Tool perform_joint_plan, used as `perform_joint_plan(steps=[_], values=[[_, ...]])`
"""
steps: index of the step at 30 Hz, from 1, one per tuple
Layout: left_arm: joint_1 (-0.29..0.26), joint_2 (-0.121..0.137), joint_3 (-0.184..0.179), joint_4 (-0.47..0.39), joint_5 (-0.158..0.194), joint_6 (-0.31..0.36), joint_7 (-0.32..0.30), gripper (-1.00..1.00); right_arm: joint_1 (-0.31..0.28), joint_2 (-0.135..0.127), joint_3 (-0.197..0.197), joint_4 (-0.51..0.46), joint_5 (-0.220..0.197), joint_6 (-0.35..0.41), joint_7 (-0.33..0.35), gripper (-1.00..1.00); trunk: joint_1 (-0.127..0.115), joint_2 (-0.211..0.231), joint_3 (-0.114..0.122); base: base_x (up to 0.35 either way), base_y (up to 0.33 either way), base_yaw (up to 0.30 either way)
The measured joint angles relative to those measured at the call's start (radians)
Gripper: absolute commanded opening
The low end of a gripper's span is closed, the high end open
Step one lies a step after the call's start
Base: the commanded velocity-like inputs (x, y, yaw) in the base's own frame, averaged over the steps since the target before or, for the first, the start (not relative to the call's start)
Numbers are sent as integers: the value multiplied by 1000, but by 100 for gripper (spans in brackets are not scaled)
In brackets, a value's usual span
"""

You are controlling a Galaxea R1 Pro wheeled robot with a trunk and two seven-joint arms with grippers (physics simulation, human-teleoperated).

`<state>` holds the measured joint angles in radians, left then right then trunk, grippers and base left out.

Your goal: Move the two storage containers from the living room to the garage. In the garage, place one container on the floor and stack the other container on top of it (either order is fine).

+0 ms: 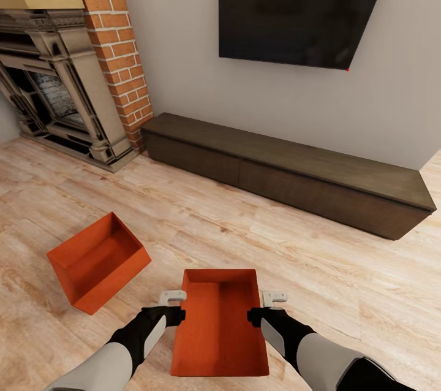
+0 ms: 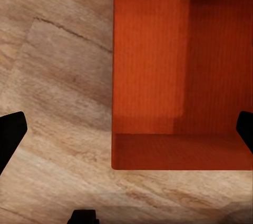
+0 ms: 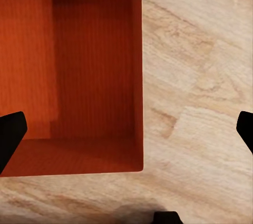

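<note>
On the light wood plank floor point(image 1: 257, 238) of the living room, the left bin point(image 1: 98, 261) sits tilted, well apart from the brick fireplace point(image 1: 92, 60) behind it. Just to its right is the near bin point(image 1: 219, 323), lying square to the robot, its open top facing up. Behind both, a long low cabinet point(image 1: 294, 176) runs along the wall under the black TV point(image 1: 300, 5).

The step in hand looks like a two-armed grasp of the near bin. To do it well, both arms should close in evenly on the long walls at about mid-length, so the bin neither twists nor slides along the planks, and each should catch the rim before any lift begins.

The left gripper point(image 1: 173, 297) hangs just beside the bin's left wall, forearm reaching forward and wrist pointing down. In the left wrist view its fingers point(image 2: 10, 137) stand wide, one over bare floor and the other over the bin's inside, so they straddle the wall point(image 2: 114, 76) without pinching it. The right gripper point(image 1: 274, 298) mirrors this at the right wall. Its fingers point(image 3: 10, 134) are also spread wide across the wall, holding nothing.
</note>
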<state>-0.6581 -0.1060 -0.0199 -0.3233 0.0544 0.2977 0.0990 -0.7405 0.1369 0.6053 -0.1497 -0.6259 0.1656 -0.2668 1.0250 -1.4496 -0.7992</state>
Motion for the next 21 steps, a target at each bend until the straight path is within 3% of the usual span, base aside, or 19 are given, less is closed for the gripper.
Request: perform_joint_plan(steps=[10,16,21], values=[[0,-12,-2,-4,0,6,-5,100,0,0,-1,0,-4,0,0,100,0,0,0,0,0,0],[0,-46,-5,-3,-2,1,-7,100,0,-1,-2,0,-6,-1,0,100,0,0,0,0,0,0],[0,-51,-5,-3,-3,0,-7,100,0,-1,-3,0,-7,-2,0,100,11,-21,-9,0,0,0]])
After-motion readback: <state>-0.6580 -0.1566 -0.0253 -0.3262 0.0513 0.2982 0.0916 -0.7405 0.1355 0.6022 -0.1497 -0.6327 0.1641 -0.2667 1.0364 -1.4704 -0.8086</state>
